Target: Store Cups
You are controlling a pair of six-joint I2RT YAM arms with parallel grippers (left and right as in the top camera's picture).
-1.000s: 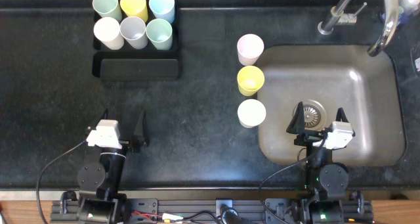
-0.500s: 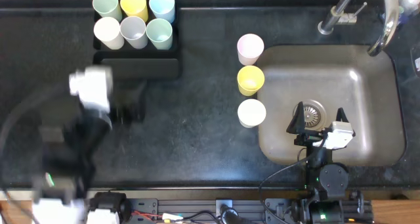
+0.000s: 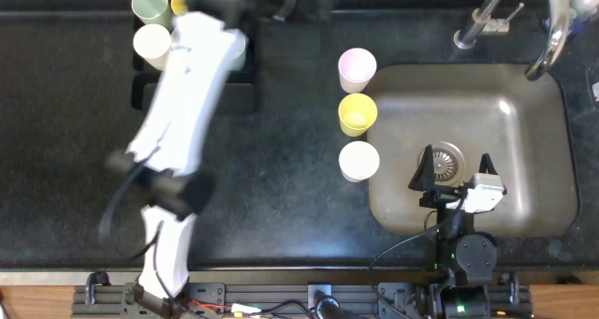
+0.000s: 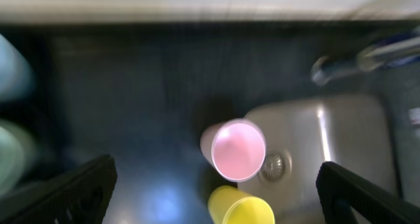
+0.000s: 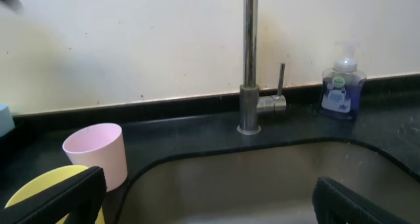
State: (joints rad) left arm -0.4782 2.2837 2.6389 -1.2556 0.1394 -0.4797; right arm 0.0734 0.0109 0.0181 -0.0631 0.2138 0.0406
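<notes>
With my left claw (image 4: 215, 182) spread wide high above the pink cup (image 3: 357, 69) on the tabletop (image 3: 299, 197) just left of the sink (image 3: 524, 132), an off-centre descent could knock it into the sink or the yellow cup (image 3: 357, 113); my right claw (image 3: 453, 172) rests released over the sink.

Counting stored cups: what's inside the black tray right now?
A green cup and a white cup stand in the tray. The left arm lies across the rest of it, so other cups there show only in part.
</notes>
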